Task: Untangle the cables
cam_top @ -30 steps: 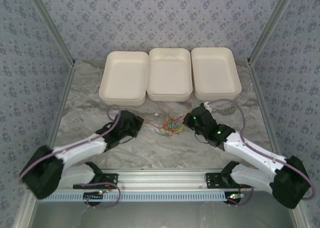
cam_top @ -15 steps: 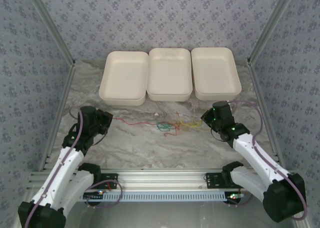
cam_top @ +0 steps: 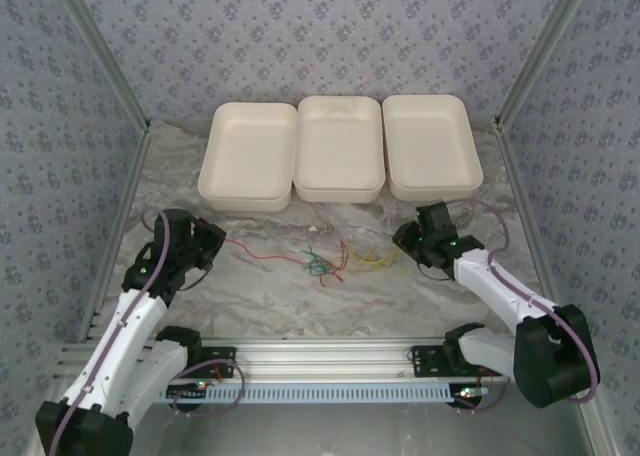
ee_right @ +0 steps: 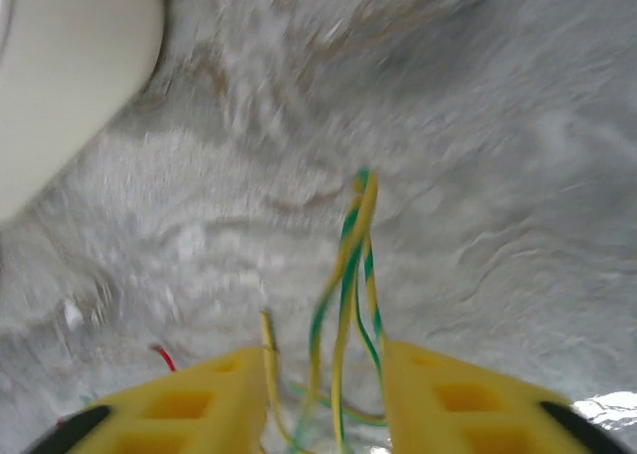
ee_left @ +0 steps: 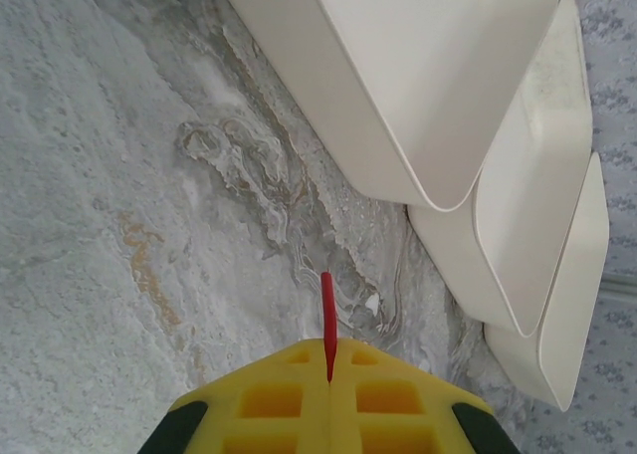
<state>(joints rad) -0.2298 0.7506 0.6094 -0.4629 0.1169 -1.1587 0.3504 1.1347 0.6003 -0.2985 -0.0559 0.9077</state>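
Note:
The cables lie loosely spread on the marble table: a red cable [cam_top: 262,251], a green knot [cam_top: 318,266] and yellow strands [cam_top: 375,263]. My left gripper [cam_top: 207,242] at the left is shut on the red cable's end, which pokes out between the yellow fingers [ee_left: 327,310]. My right gripper [cam_top: 408,240] stands open at the yellow strands' right end. In the right wrist view, yellow-and-green striped cables [ee_right: 350,265] hang loose between its two fingertips [ee_right: 323,359], touching neither pad firmly. A red cable tip [ee_right: 162,357] shows at the left.
Three white trays [cam_top: 215,181] [cam_top: 340,191] [cam_top: 432,190] stand side by side at the back of the table. The left wrist view looks along their walls [ee_left: 328,96]. Patterned walls close both sides. An aluminium rail [cam_top: 320,354] runs along the near edge.
Both grippers drew apart from the centre, stretching the cable bundle out. The right jaws then opened and let go of the yellow strands, which went slack. The left grip held.

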